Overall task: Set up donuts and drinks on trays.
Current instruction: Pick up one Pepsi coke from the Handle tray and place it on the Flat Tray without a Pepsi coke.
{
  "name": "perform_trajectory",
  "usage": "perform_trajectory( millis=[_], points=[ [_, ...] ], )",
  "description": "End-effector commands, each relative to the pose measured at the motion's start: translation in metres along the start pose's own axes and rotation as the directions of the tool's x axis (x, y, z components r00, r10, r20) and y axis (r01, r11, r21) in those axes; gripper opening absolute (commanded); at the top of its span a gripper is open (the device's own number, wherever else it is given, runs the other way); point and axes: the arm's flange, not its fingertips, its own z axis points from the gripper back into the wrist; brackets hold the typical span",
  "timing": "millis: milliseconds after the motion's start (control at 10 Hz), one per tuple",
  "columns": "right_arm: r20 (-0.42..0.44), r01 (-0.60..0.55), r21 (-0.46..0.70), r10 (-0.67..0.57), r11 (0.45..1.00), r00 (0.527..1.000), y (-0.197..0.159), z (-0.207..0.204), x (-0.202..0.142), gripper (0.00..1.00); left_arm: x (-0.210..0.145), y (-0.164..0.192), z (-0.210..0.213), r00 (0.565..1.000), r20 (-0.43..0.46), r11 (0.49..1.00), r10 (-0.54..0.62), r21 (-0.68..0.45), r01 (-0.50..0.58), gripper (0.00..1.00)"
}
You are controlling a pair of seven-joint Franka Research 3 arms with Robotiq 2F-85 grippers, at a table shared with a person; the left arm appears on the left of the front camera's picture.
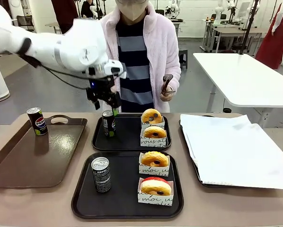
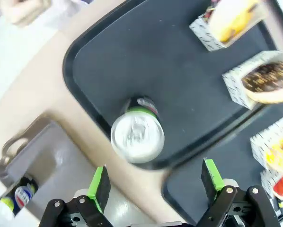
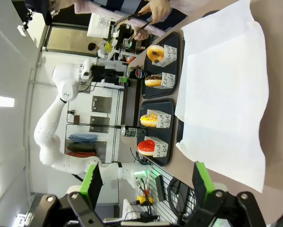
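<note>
Two black trays lie mid-table. On the far tray (image 1: pixel 130 142) stand a black can (image 1: pixel 108 123) and two sleeved donuts (image 1: pixel 152 116) (image 1: pixel 154 133). The near tray (image 1: pixel 125 203) holds a second can (image 1: pixel 101 174), a glazed donut (image 1: pixel 154 160) and a red-iced donut (image 1: pixel 155 186). My left gripper (image 1: pixel 109 105) hangs open just above the far can, apart from it. In the left wrist view the can's silver top (image 2: pixel 137 136) lies beyond the open left gripper (image 2: pixel 155 182). My right gripper (image 3: pixel 147 182) is open and holds nothing, off to the side of the white paper (image 3: pixel 222 94).
A glossy brown tray (image 1: pixel 18 165) at the left carries a third can (image 1: pixel 37 121). A paper-lined tray (image 1: pixel 236 151) fills the right side. The person stands at the far edge holding tongs (image 1: pixel 166 81) over the table.
</note>
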Motion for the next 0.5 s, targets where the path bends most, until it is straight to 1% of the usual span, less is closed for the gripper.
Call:
perform_trajectory(
  millis=[0, 100, 200, 300, 400],
  points=[
    [0.01, -0.011, 0.004, 0.011, 1.0, 1.0, 0.001, 0.0, 0.0, 1.0, -0.041, -0.01, 0.052, 0.999, -0.018, 0.998, 0.045, -0.034, -0.045, 1.0],
    [0.01, -0.011, 0.004, 0.011, 1.0, 1.0, 0.001, 0.0, 0.0, 1.0, -0.06, -0.009, 0.066, 0.999, -0.032, 0.998, 0.038, -0.048, -0.04, 1.0],
    [0.01, -0.011, 0.004, 0.011, 1.0, 1.0, 0.001, 0.0, 0.0, 1.0, -0.075, -0.009, 0.072, 0.999, -0.047, 0.998, 0.027, -0.057, -0.029, 1.0],
    [0.01, -0.011, 0.004, 0.011, 1.0, 1.0, 0.001, 0.0, 0.0, 1.0, -0.093, -0.008, 0.074, 0.999, -0.044, 0.998, 0.02, -0.052, -0.023, 1.0],
    [0.01, -0.011, 0.004, 0.011, 1.0, 1.0, 0.001, 0.0, 0.0, 1.0, -0.113, -0.007, 0.074, 0.999, -0.036, 0.998, 0.038, -0.053, -0.04, 1.0]
  ],
)
